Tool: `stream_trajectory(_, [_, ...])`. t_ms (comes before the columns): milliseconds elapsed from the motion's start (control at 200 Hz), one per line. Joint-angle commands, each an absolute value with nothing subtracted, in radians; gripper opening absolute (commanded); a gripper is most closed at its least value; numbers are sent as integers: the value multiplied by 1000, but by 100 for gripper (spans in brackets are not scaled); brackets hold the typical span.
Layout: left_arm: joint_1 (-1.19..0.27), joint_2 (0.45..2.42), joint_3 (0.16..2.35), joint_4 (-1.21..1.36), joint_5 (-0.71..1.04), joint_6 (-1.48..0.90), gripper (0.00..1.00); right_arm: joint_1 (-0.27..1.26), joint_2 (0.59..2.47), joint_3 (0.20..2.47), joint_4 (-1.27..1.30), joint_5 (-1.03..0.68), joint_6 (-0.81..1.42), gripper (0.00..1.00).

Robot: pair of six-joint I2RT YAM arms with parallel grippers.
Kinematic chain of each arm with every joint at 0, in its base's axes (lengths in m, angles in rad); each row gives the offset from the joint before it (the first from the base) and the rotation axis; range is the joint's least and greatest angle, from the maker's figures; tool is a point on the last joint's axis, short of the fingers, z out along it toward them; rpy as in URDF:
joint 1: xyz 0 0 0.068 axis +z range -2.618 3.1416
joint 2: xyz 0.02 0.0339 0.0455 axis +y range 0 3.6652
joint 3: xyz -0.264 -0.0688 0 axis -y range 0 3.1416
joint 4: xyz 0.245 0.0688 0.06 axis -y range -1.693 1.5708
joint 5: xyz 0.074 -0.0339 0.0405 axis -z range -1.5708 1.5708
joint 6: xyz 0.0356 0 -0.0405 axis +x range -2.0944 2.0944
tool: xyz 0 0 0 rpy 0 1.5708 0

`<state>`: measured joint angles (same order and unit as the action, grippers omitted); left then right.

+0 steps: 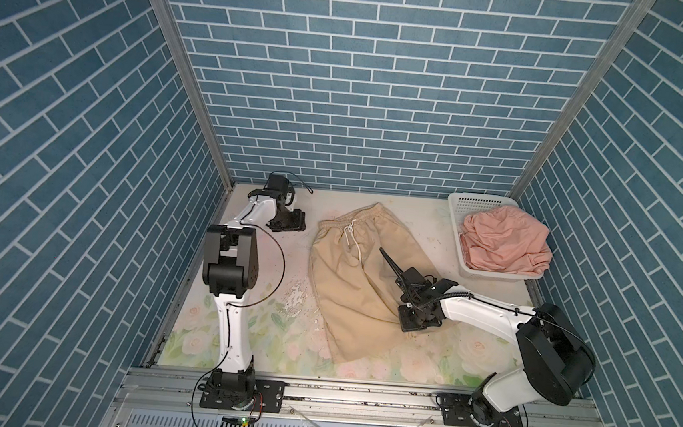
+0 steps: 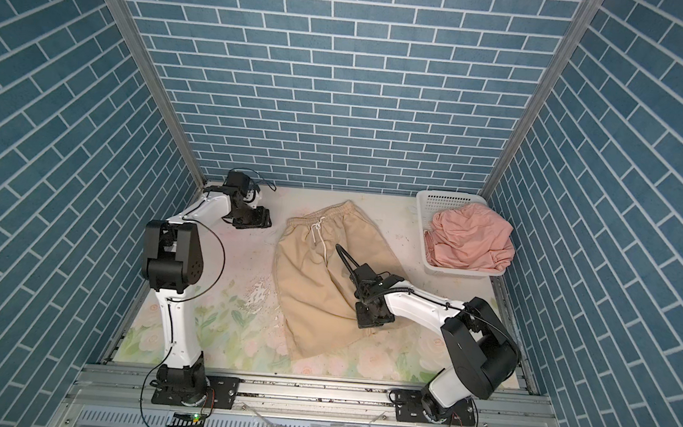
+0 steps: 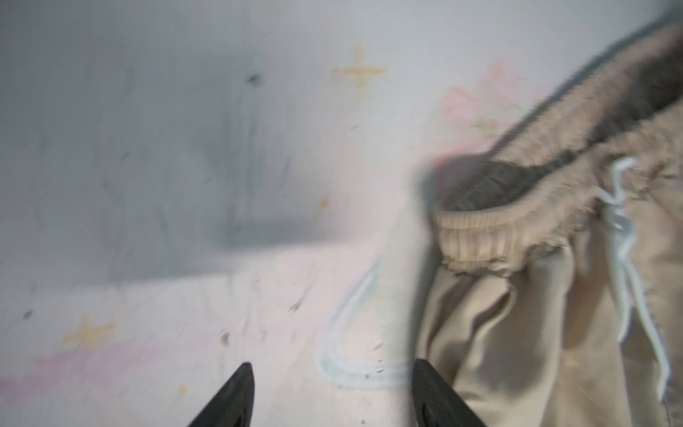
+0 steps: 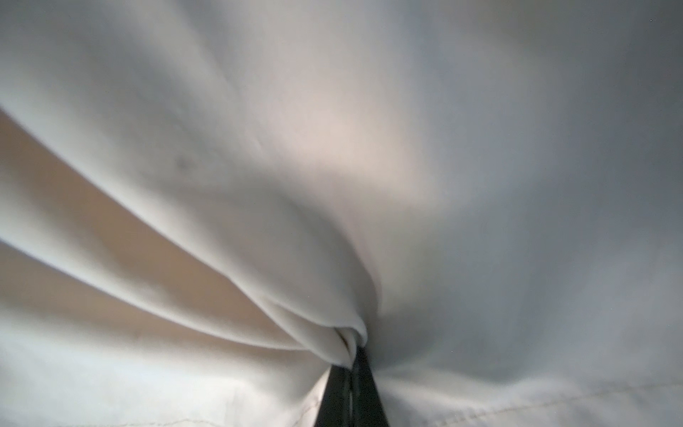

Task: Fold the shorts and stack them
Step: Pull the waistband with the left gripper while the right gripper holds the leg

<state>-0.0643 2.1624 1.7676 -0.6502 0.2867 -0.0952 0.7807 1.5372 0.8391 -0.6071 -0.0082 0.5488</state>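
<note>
While the left pincer (image 3: 332, 369) is gaping beside the beige shorts (image 3: 517, 332), the right pincer (image 4: 353, 355) is clamping their cloth — tight.

Top views: bright, even light from above; sharp; brick walls (image 1: 68, 118) stretched toward the edges.
Shadows: soft, short, on the table (image 1: 434, 230).
Left wrist view: motion-blurred, grey shadow.
Right wrist view: beige shorts (image 4: 111, 229) unfocused, washed pale.
</note>
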Motion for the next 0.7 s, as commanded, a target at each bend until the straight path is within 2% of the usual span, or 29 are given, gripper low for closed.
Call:
stream_trajectory(0, [-112,2233,1849,-608,353,-87,78,779,1497,814,-579,-35,572,2])
stream_trajectory(175, [-138,2321,1960,-632,355,-77,83,781,1454,768,-538,-32,622,2])
stream_trajectory(420, [-164,2406,2046,-655,333,-105,83,779,1413,733,-529,-13,663,1])
stream_trajectory(545, [-171,2437,2082,-668,334,-111,74,782,1401,719,-521,-11,678,1])
stream_trajectory(695, [-201,2465,2126,-725,279,-79,55,781,1399,711,-518,-3,688,1])
